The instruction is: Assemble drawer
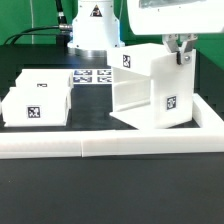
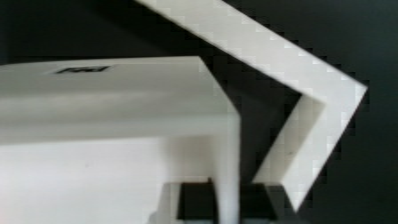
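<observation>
The large hollow white box shell [image 1: 150, 85] stands at the exterior view's right, its open side facing left and tags on its walls. My gripper [image 1: 181, 52] is at its top right edge, shut on the shell's thin side wall. In the wrist view the shell [image 2: 107, 130] fills the lower left of the picture, and its wall runs between my dark fingers [image 2: 192, 203], with the gripper [image 2: 231, 205] closed around it. Two smaller white box trays [image 1: 38, 105] [image 1: 47, 82] with tags sit at the left, apart from the shell.
A long low white wall strip [image 1: 110, 145] runs along the front and up the right side, close to the shell; it also shows in the wrist view [image 2: 267, 60]. The marker board [image 1: 92, 77] lies behind the trays. The arm's base [image 1: 95, 30] stands at the back.
</observation>
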Motion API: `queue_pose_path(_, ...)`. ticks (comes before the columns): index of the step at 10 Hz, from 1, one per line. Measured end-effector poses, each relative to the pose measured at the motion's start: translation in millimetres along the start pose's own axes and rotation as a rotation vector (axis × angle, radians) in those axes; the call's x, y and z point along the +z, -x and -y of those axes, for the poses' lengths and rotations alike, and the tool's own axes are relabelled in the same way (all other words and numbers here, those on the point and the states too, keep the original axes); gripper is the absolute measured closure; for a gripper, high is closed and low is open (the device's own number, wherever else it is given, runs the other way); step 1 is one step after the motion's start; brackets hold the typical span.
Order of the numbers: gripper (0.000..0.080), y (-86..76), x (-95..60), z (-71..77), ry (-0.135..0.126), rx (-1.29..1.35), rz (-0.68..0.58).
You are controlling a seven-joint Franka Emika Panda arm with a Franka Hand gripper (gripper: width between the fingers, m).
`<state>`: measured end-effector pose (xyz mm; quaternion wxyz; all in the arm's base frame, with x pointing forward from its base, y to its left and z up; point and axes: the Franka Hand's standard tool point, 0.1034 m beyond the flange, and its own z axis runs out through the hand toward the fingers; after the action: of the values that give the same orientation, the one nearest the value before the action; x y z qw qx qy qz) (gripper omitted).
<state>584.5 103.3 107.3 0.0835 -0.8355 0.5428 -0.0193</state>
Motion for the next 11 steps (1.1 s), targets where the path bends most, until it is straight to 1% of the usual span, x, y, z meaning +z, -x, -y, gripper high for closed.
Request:
queue_pose_path(1, 0.076, 1.1, 1.4, -2.4, 0.007, 0.095, 0.007)
queue_pose_path(3, 0.076, 4.7, 1.4, -1.0, 0.002, 0.167, 0.019)
queue_pose_path(5, 0.076, 9.2, 1.9, 0.0, -0.001, 0.293, 0.037)
queue_pose_path(6, 0.076, 11.2, 2.1, 0.5, -0.002, 0.331, 0.044)
queue_pose_path(7, 0.076, 11.4, 2.8, 0.3, -0.001, 0.314, 0.047)
queue_pose_path(8, 0.076, 7.7, 5.0, 2.2, 0.002, 0.325, 0.05)
queue_pose_path(10, 0.076, 0.3, 8.4, 13.7, 0.006, 0.357, 0.062)
queue_pose_path(11, 0.076, -4.9, 9.6, 24.0, 0.001, 0.368, 0.065)
